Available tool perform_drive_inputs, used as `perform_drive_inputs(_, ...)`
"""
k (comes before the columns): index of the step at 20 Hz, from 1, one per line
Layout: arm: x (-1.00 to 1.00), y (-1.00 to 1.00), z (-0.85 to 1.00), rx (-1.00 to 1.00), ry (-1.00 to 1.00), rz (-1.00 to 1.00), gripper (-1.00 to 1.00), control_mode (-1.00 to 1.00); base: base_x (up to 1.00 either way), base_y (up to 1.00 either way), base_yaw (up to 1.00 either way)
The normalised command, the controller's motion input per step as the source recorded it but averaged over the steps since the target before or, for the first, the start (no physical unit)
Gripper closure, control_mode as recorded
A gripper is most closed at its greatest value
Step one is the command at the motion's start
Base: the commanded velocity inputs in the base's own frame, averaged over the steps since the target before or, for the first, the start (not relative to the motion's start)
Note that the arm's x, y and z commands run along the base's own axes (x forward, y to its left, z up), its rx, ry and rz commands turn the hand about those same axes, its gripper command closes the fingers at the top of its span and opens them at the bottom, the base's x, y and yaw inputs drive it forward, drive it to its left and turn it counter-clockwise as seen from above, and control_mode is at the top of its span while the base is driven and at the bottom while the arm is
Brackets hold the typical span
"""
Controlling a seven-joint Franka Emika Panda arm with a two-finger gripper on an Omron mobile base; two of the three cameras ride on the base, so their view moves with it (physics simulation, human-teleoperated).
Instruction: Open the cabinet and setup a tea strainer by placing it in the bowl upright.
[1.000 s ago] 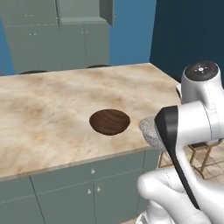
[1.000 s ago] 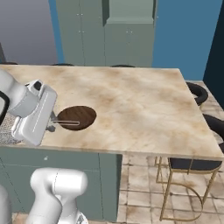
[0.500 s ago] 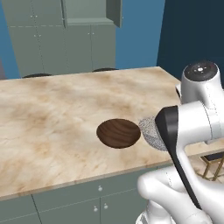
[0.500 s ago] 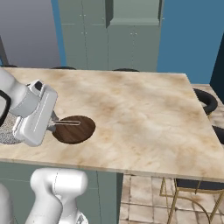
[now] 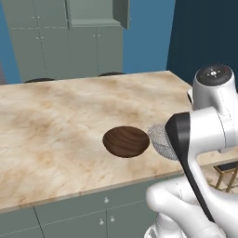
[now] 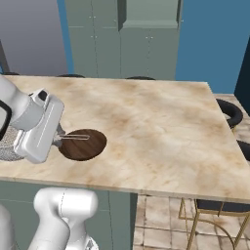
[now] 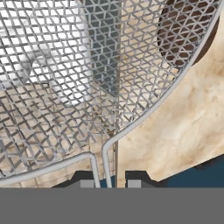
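Note:
The dark brown bowl point(image 5: 126, 141) point(image 6: 83, 144) sits on the marble counter point(image 5: 56, 121) near its front edge. My gripper point(image 7: 114, 178) point(image 6: 58, 140) is shut on the wire handle of the tea strainer point(image 5: 160, 142) point(image 7: 65, 78). The strainer's mesh basket hangs just right of the bowl in the left base view, and its wire handle point(image 6: 74, 137) reaches over the bowl's rim. In the hand view the bowl point(image 7: 188, 30) shows through the mesh. The cabinet point(image 5: 93, 11) point(image 6: 149, 12) hangs on the far wall with its door point(image 5: 122, 13) swung open.
Tall grey-green cupboards point(image 5: 56, 51) line the back wall. Drawer fronts point(image 5: 69, 214) run under the counter's front edge. Dark stools point(image 6: 229, 111) stand at the counter's right end, one with a brass frame point(image 6: 215, 219), and further seats point(image 5: 111, 73) show behind its far edge.
The whole picture has shifted with the moving base: counter and bowl now lie closer to the arm. The strainer stays in the shut gripper, now right beside the bowl.

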Motion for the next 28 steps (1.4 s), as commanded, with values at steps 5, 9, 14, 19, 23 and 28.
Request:
perform_drive_inputs(5,0.00,0.00,0.00,0.00,0.00,0.00,1.00,1.00,0.00,0.00,0.00)
perform_drive_inputs(9,0.06,0.00,-0.02,0.01,-0.02,0.00,1.00,-1.00,0.00,0.00,0.00)
perform_drive_inputs(14,0.51,-0.02,-0.16,0.09,-0.07,0.10,1.00,-1.00,0.00,0.00,0.00)
perform_drive_inputs(19,0.75,-0.16,-0.29,0.11,-0.16,0.24,1.00,-1.00,0.00,0.00,0.00)
perform_drive_inputs(23,0.78,-0.19,-0.47,0.01,-0.33,0.21,1.00,-1.00,0.00,0.00,0.00)
perform_drive_inputs(28,0.94,-0.06,-0.40,-0.05,-0.11,0.00,1.00,-1.00,0.00,0.00,0.00)
